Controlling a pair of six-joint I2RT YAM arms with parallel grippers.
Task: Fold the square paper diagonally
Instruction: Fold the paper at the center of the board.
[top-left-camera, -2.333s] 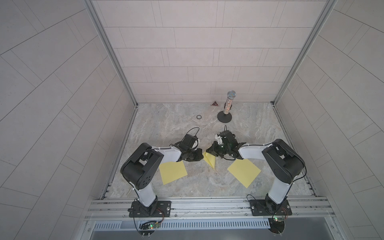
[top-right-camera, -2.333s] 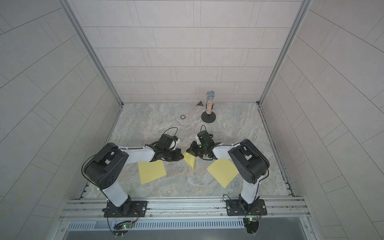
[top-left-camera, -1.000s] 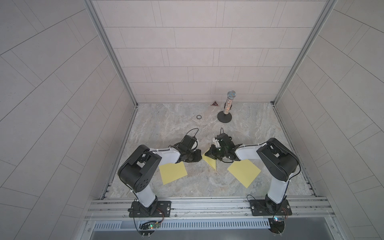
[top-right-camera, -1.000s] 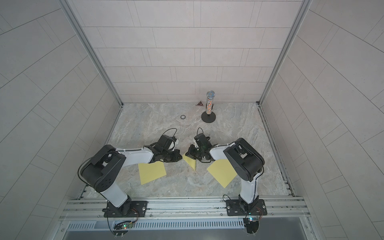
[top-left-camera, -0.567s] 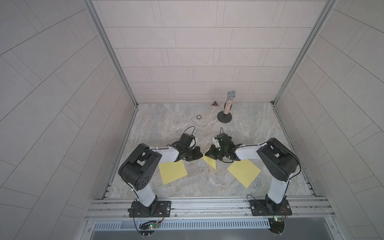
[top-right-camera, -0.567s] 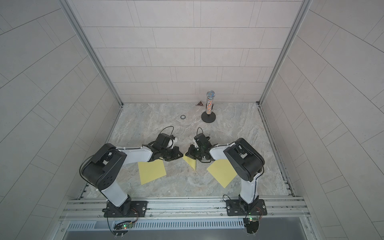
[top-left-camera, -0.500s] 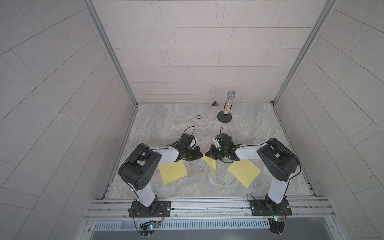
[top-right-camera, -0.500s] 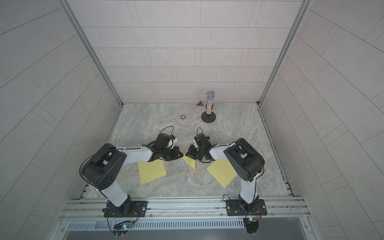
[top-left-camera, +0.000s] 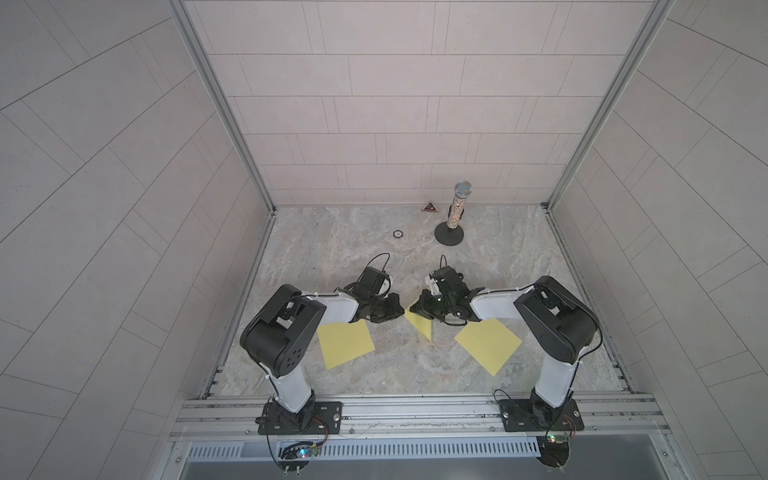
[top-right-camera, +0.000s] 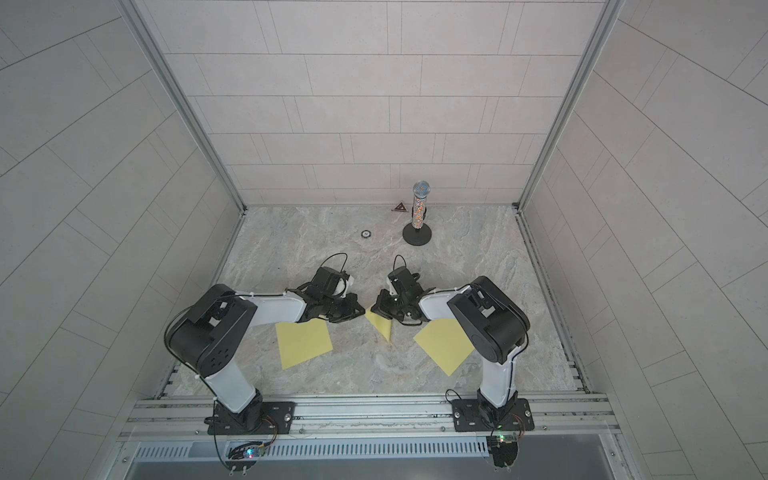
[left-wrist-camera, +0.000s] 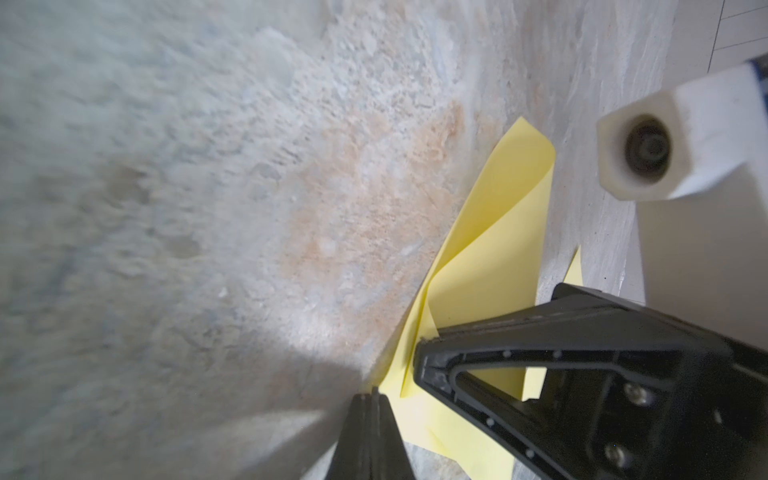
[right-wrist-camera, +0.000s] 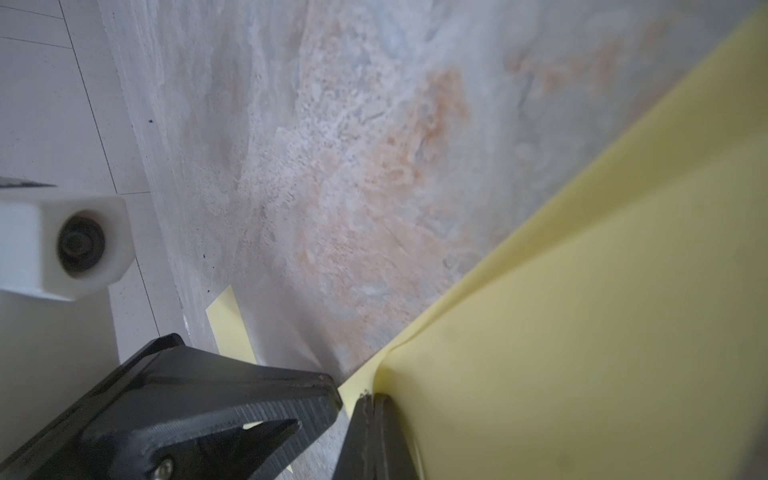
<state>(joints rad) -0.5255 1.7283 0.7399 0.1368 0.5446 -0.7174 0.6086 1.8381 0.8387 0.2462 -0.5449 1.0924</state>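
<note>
A yellow paper (top-left-camera: 422, 327), folded into a triangle, lies mid-table in both top views (top-right-camera: 382, 326). My left gripper (top-left-camera: 400, 311) lies low at its left corner, and my right gripper (top-left-camera: 414, 309) rests on its upper edge. In the left wrist view my left gripper (left-wrist-camera: 370, 398) is shut, its tip touching the paper's corner (left-wrist-camera: 490, 249); the fold's far end bulges up loosely. In the right wrist view my right gripper (right-wrist-camera: 370, 400) is shut and pressed against the curled upper flap (right-wrist-camera: 582, 332). Nothing shows between either pair of jaws.
Two flat yellow sheets lie either side: one (top-left-camera: 345, 343) under the left arm, one (top-left-camera: 488, 341) by the right arm. A glittery microphone on a round stand (top-left-camera: 456, 216), a small ring (top-left-camera: 397, 233) and a red triangle (top-left-camera: 429, 207) sit near the back wall.
The right arm's elbow drew in slightly over two seconds ago. In the last second both grippers have stayed shut at the folded paper with almost no movement.
</note>
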